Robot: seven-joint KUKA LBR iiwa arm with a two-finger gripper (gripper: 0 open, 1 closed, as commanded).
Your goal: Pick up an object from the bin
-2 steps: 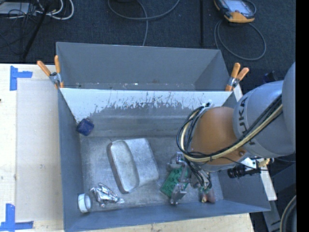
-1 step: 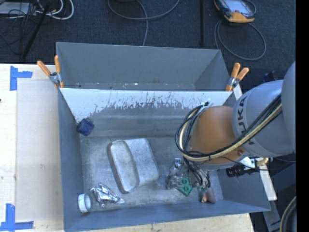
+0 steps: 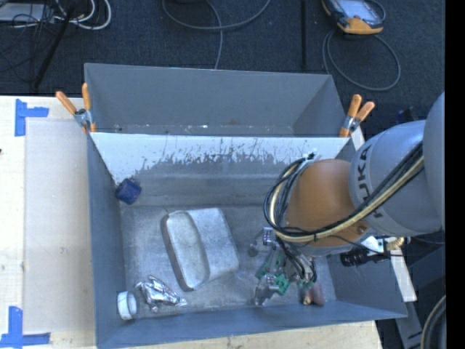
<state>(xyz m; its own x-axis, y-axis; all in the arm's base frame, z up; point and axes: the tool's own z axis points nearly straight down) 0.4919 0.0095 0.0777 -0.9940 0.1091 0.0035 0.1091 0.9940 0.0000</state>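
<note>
I cannot tell the state of the gripper (image 3: 270, 286); low, right of the grey pad (image 3: 196, 246), it may close on bare bin (image 3: 218, 115) floor.

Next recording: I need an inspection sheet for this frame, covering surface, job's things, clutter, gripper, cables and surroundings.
Surface: grey metal bin, floor scuffed.
Job's things: grey rounded slab mid-floor; small blue block far left; crumpled silver piece and white cap in the near-left corner; small reddish-brown thing near right.
Clutter: nothing seen.
Gripper: gripper low over the floor, right of the slab.
Cables: black and yellow cables looped at the wrist; floor cables beyond the bin.
Surroundings: dark carpet.
</note>
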